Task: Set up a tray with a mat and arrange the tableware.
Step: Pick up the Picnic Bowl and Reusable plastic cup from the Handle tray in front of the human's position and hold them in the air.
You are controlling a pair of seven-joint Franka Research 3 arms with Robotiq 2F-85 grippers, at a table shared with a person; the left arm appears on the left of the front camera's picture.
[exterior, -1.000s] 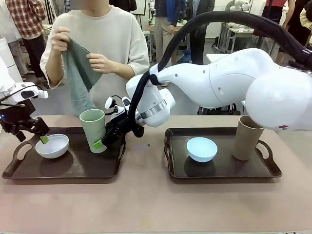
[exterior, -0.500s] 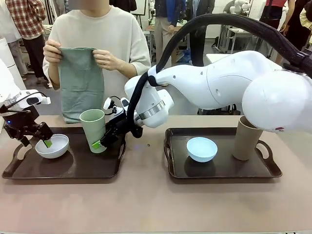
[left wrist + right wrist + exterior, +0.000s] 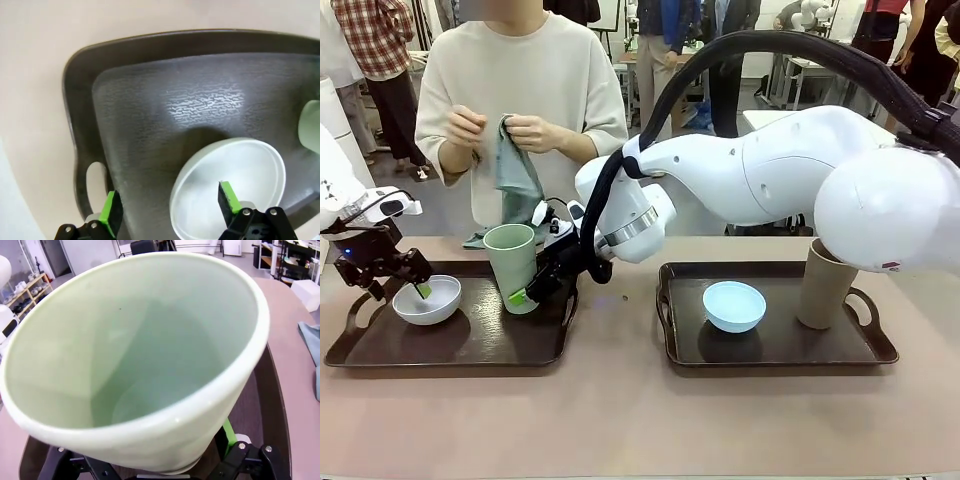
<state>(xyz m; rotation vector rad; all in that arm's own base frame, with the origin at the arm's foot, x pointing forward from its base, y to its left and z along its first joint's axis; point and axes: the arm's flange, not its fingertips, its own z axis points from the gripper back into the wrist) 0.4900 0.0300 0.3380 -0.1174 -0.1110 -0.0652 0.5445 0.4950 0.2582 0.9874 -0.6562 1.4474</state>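
Observation:
On the left dark tray (image 3: 470,350) sit a white bowl (image 3: 427,300) and a pale green cup (image 3: 512,262), which leans slightly. My left gripper (image 3: 408,282) straddles the bowl's near rim (image 3: 176,195): one green fingertip (image 3: 227,196) is inside the bowl, the other (image 3: 111,214) is outside, and both stand clear of the rim. My right gripper (image 3: 532,288) is shut on the cup's base, a green pad (image 3: 228,432) pressing its wall (image 3: 150,355). The person holds a grey-green mat (image 3: 515,165) bunched in both hands behind that tray.
The right tray (image 3: 775,350) carries a light blue bowl (image 3: 734,305) and a tan cup (image 3: 828,283). My right arm (image 3: 750,180) spans the middle above the table. Bare tabletop (image 3: 620,420) runs along the front. The left tray's handle hole (image 3: 94,185) lies beside the bowl.
The person has gathered the spread-out mat into a bunch. My left gripper has sunk over the bowl's rim and narrowed. The right gripper has closed on the cup without shifting.

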